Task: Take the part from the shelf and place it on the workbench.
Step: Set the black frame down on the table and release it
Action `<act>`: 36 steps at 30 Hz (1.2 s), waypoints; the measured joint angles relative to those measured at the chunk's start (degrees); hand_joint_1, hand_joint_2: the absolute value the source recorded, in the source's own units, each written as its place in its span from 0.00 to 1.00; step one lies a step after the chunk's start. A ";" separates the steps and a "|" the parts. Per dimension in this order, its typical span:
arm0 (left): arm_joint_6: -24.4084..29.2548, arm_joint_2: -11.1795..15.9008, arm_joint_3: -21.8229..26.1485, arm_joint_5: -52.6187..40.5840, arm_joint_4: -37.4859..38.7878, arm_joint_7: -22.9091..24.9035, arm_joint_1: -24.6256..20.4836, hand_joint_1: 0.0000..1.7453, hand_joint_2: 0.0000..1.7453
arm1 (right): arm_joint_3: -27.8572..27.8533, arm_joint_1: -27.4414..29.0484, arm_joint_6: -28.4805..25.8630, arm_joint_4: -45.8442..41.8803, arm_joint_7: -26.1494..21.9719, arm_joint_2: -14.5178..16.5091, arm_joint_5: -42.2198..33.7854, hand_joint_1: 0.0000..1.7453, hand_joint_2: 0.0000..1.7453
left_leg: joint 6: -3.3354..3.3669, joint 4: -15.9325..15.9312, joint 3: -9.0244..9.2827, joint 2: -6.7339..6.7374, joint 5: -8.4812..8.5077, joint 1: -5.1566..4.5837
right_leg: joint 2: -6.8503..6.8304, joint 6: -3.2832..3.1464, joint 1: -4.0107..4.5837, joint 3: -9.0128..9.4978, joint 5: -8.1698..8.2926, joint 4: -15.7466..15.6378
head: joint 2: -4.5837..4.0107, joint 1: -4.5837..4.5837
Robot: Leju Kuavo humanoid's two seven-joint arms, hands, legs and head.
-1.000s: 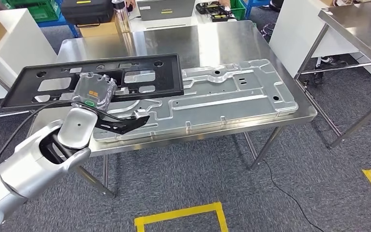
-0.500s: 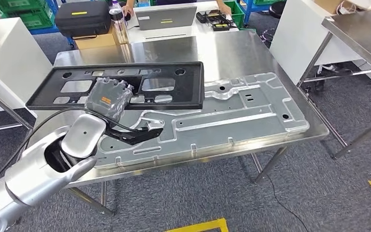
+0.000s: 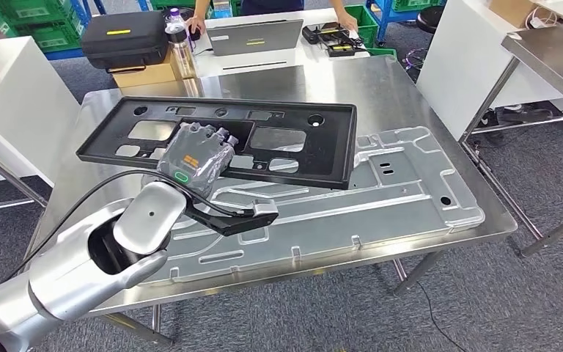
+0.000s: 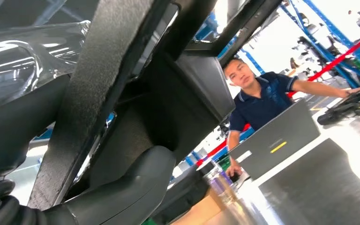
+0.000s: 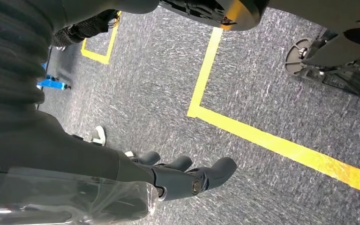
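The left arm (image 3: 81, 271) rises from the near left corner of the head view, silver and bent at the elbow, reaching forward over the steel table (image 3: 381, 88). Its left robot hand (image 3: 194, 155), wrapped in clear plastic, grips the long black plastic frame (image 3: 278, 158) near the frame's left half — fingers curled over an inner bar. In the left wrist view the thick grey thumb (image 4: 122, 197) presses up against the frame's underside. The frame sits tilted above a large pressed sheet-metal panel (image 3: 381, 194) that lies flat on the table; whether its far end touches the panel I cannot tell.

The right robot hand (image 5: 183, 176) hangs over grey carpet (image 5: 168, 75) with yellow floor tape (image 5: 281, 145), fingers loosely apart, holding nothing.

Beyond the table — a grey laptop (image 3: 256, 35), a black case (image 3: 124, 38), a bottle (image 3: 183, 40) and a person (image 4: 262, 101) leaning at the laptop.
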 joint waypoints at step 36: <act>3.26 -8.72 -3.73 1.23 18.36 -3.31 1.30 0.00 1.00 | 1.81 -1.57 1.59 0.00 1.86 0.38 2.69 0.00 0.00 | -1.29 16.54 -8.75 0.34 -8.93 0.74 | -0.21 -0.13 -0.42 -5.61 5.03 -0.73 | 0.00 0.08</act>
